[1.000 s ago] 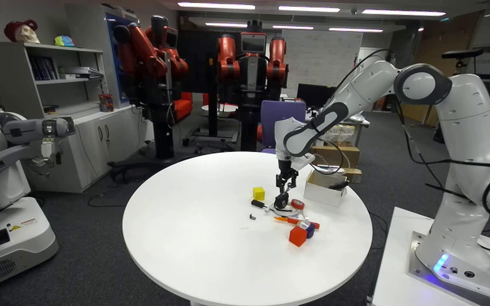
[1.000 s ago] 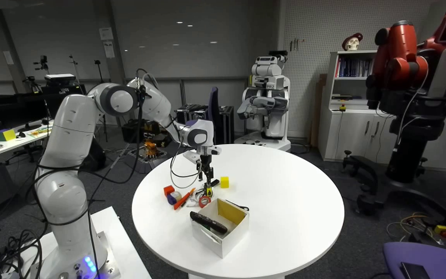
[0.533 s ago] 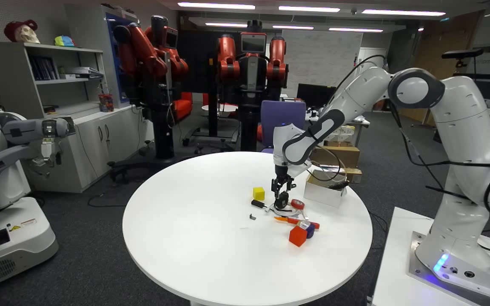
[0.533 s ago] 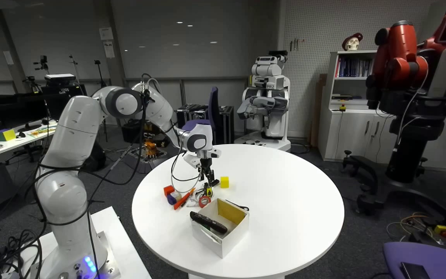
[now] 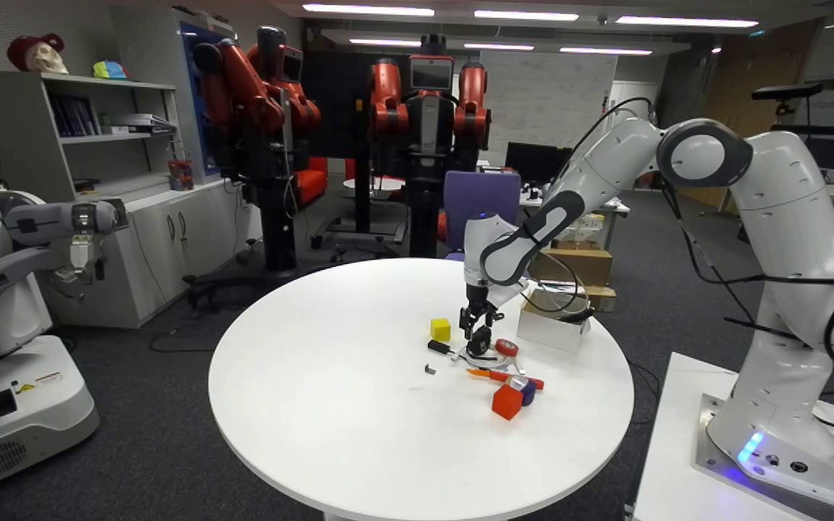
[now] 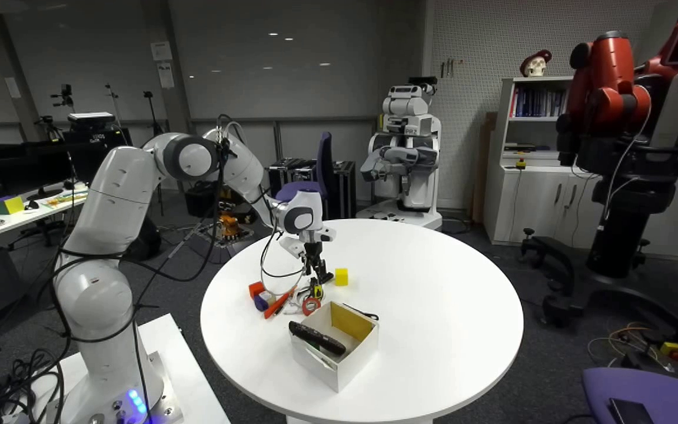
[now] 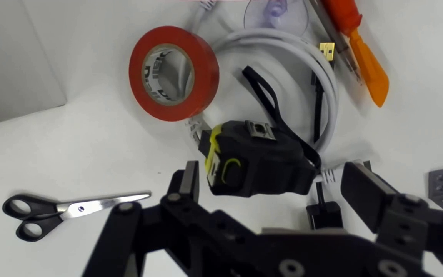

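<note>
My black two-fingered gripper (image 7: 273, 182) stands wide open, gripping nothing. In the wrist view, a black-and-yellow plastic tape measure (image 7: 271, 165) shows between my jaws, at the edge of a coiled white cable (image 7: 331, 102). A round red tape roll (image 7: 205, 75) overlaps that cable; black-handled metal scissors (image 7: 65, 211) lie apart from it.

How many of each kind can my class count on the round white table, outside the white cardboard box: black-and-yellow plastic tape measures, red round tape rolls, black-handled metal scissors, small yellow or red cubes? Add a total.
Black-and-yellow plastic tape measure: 1
Red round tape roll: 1
Black-handled metal scissors: 1
Yellow cube and red cube: 2
Total: 5
</note>
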{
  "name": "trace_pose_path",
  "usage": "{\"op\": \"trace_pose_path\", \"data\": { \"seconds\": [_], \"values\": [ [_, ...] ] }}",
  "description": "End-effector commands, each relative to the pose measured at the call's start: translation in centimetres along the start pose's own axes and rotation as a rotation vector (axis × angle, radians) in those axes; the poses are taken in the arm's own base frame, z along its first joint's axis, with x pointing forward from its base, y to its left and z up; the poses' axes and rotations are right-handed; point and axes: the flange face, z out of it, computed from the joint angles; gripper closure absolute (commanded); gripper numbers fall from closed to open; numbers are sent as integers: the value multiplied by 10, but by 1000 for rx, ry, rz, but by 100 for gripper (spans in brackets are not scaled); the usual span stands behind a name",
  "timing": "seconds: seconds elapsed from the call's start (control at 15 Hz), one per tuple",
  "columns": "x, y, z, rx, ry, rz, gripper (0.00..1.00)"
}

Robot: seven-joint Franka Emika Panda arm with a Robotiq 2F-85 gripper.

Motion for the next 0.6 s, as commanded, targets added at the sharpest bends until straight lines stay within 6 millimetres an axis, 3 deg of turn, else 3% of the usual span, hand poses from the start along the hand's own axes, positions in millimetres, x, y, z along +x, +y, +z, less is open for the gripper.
{"op": "trace_pose_path", "data": {
  "seconds": [0.0, 0.53],
  "values": [
    [-5, 2, -2, -14, 16, 3, 0],
    [-6, 7, 5, -25, -3, 11, 0]
  ]
}}
